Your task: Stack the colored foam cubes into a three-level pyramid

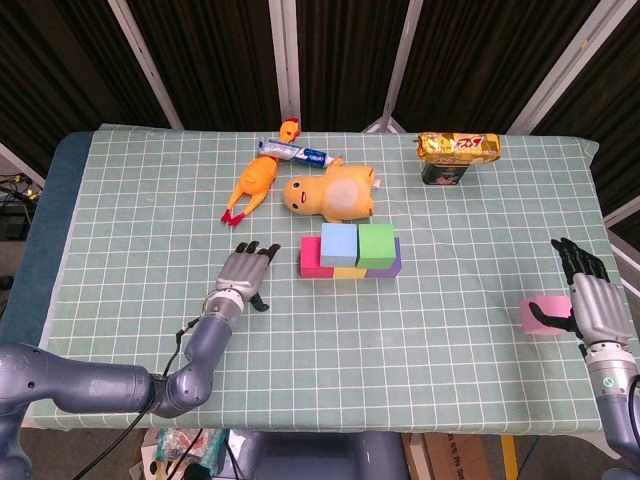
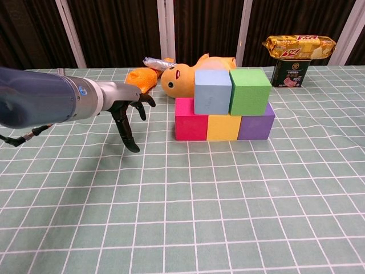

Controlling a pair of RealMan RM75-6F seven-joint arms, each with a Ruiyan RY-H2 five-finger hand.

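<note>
A desk [image 1: 120,240] covered in a green cloth with a white grid holds a half-built stack of foam cubes near its middle. The bottom row has three cubes touching side by side: a magenta cube [image 2: 191,119] on the left, a yellow cube [image 2: 223,127] in the centre and a purple cube [image 2: 256,123] on the right. On top of them sit a light blue cube [image 2: 212,91] and a green cube [image 2: 250,91], touching each other. No cube rests on this second level.

The left robot hand [image 1: 243,270] hovers low over the cloth just to the left of the stack, apart from it. Its dark fingers are spread and hold nothing; in the chest view the left robot hand [image 2: 126,113] has fingers pointing down toward the desk.

At the far right edge of the desk, well apart from the stack, lies a pink cube [image 1: 539,316]. The right robot hand [image 1: 588,298] sits just beside it, its thumb above the cube and its other fingers spread upward. It does not grip the cube.

Behind the stack lies a yellow plush duck [image 1: 330,196]. Left of the duck are an orange rubber chicken [image 1: 254,182] and a toothpaste tube [image 1: 295,152]. At the back right, a gold snack packet [image 1: 458,147] rests on a dark green can [image 1: 444,174].
</note>
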